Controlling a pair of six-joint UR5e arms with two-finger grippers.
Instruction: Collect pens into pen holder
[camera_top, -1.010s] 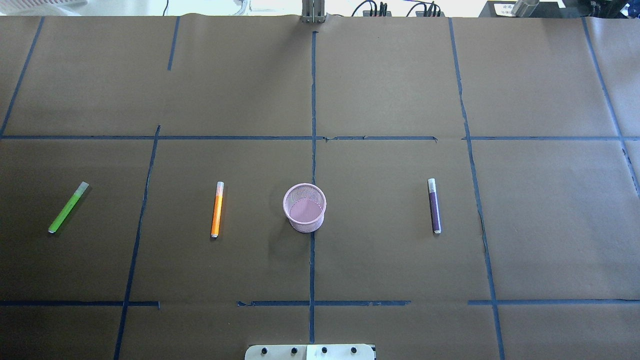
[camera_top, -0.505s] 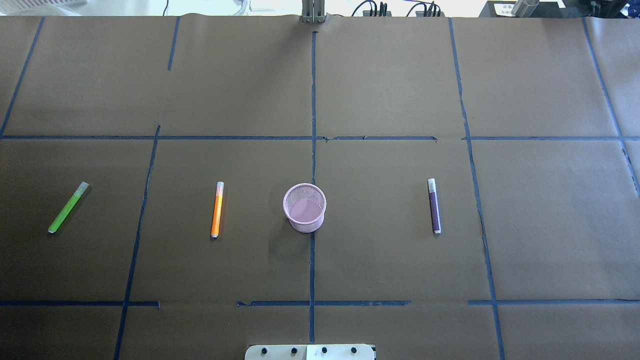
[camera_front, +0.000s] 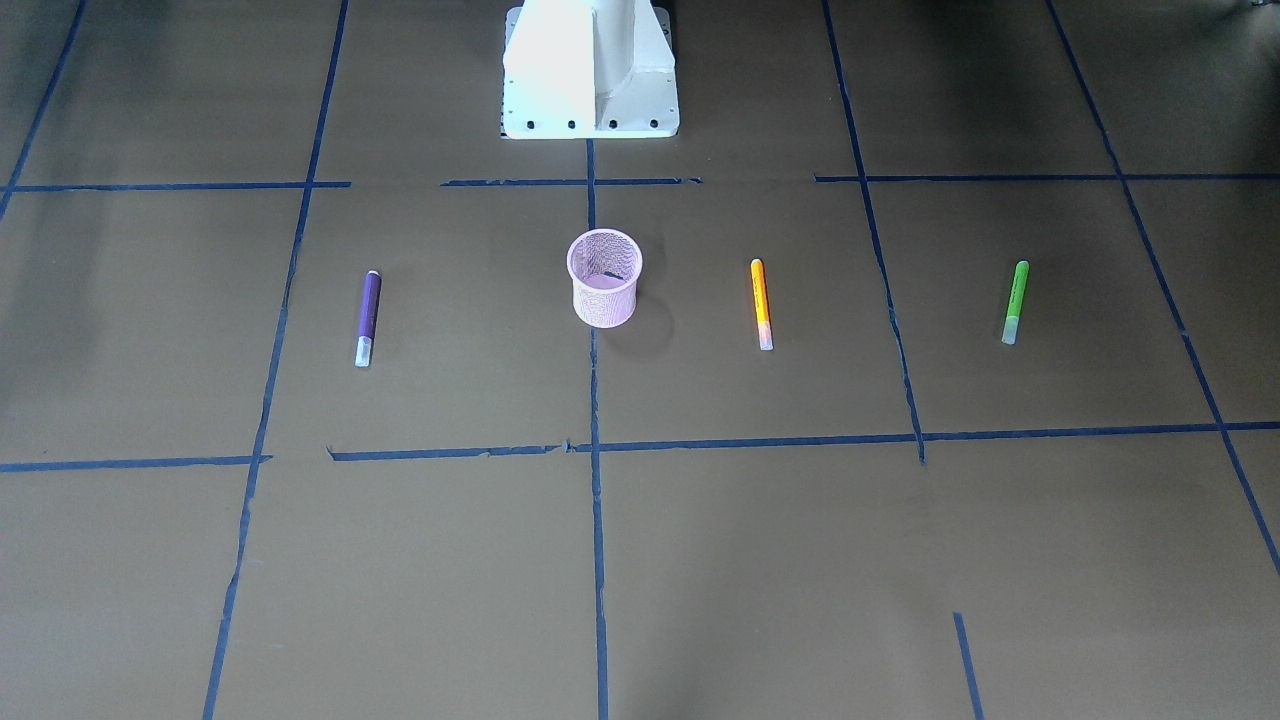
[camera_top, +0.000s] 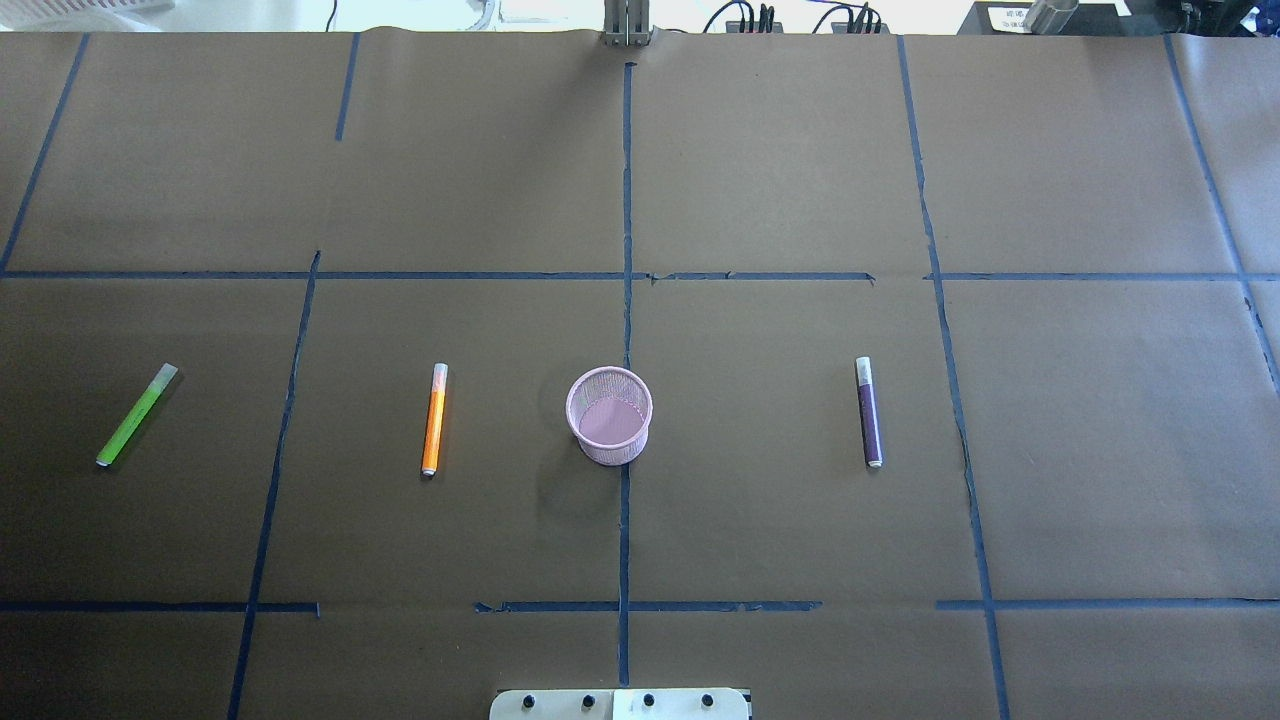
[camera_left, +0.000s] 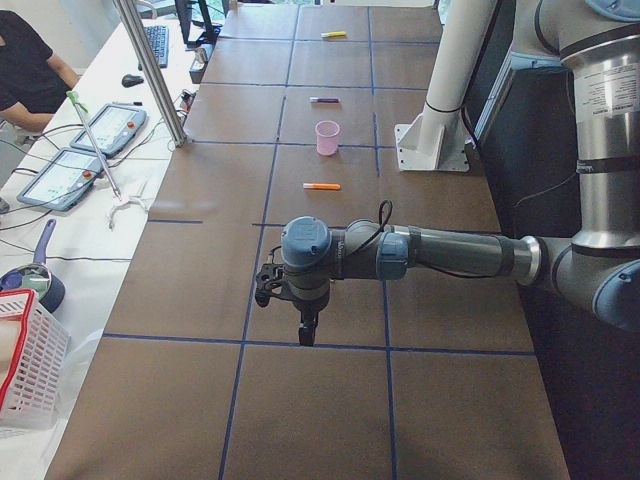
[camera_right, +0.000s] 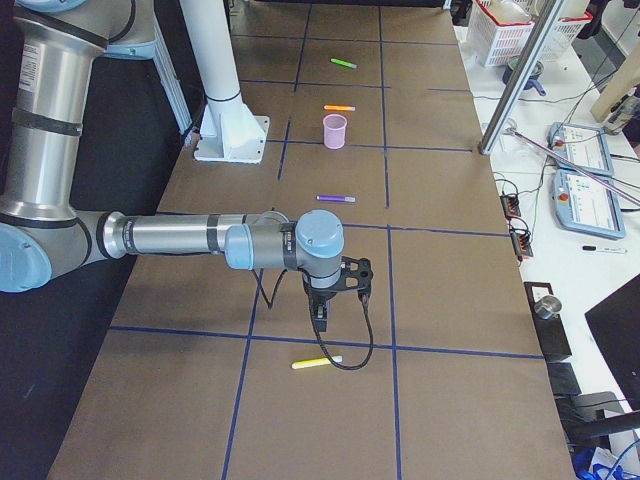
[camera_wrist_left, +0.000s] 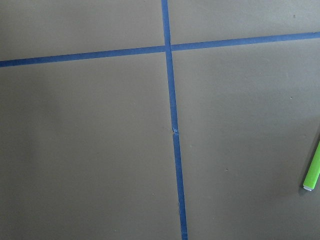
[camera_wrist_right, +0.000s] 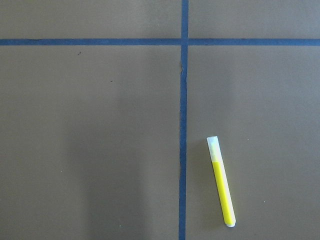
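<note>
The pink mesh pen holder (camera_top: 612, 452) stands upright and empty at the table's middle; it also shows in the front view (camera_front: 604, 302). The orange pen (camera_top: 434, 418) lies to its left, the green pen (camera_top: 137, 414) far left, the purple pen (camera_top: 869, 411) to its right. All three lie flat on the paper. My left gripper (camera_left: 306, 328) shows only in the exterior left view, well above the table's left end; the green pen's tip (camera_wrist_left: 312, 169) is at its wrist view's right edge. My right gripper (camera_right: 321, 316) shows only in the exterior right view. I cannot tell whether either is open or shut.
A yellow pen (camera_wrist_right: 221, 181) lies on the paper near my right gripper; it also shows in the exterior right view (camera_right: 317, 362). The robot's white base (camera_front: 590, 70) stands in front of the holder. Blue tape lines grid the brown paper.
</note>
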